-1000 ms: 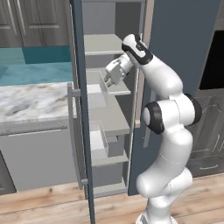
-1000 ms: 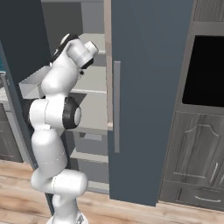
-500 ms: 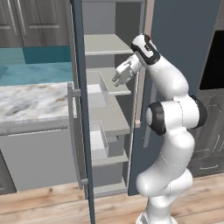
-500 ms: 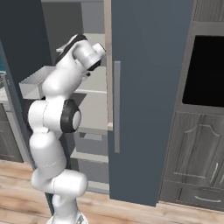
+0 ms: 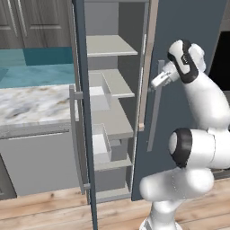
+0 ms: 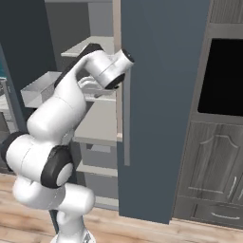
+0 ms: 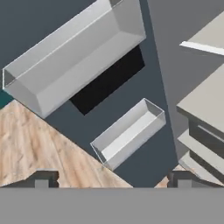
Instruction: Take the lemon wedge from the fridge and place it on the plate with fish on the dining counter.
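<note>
Currently the fridge [image 5: 188,40] stands with its left door [image 5: 82,67] swung open and its right door shut. We look in from the left base view.

- Interior, centre of frame: pale grey shelves [image 5: 111,45] stacked one above another. Two clear door bins [image 5: 99,96] hang on the inside of the open door, one at mid height and one lower.
- Arm [image 5: 204,103]: it rises from 5 o'clock and bends up to 2 o'clock. Its wrist is just beside the top of the shut door's long grey handle [image 5: 154,114], at the edge of the opening.
- Marble surface [image 5: 31,104]: at 9 o'clock, outside the open door, well apart from the arm.
- Wooden floor [image 5: 49,204]: along 6 to 7 o'clock.

From the right base view, the arm reaches from 8 o'clock up to 11 o'clock, and the wrist [image 6: 111,69] sits against the near edge of the shut door. A black oven panel [image 6: 220,76] is at 3 o'clock, with a grey wood-grain cupboard [image 6: 209,166] below it.

In the hand view the camera looks down the inside of the open door. The larger bin [image 7: 74,57] is at 11 o'clock and the smaller bin [image 7: 129,131] is near centre. Floor boards are at 8 o'clock and shelf edges [image 7: 205,103] at 3 o'clock.

Jaws: released. The two dark fingertips [image 7: 41,178] stand far apart at 7 and 5 o'clock, with nothing between them.

Lemon wedge: we cannot tell where it lies.
</note>
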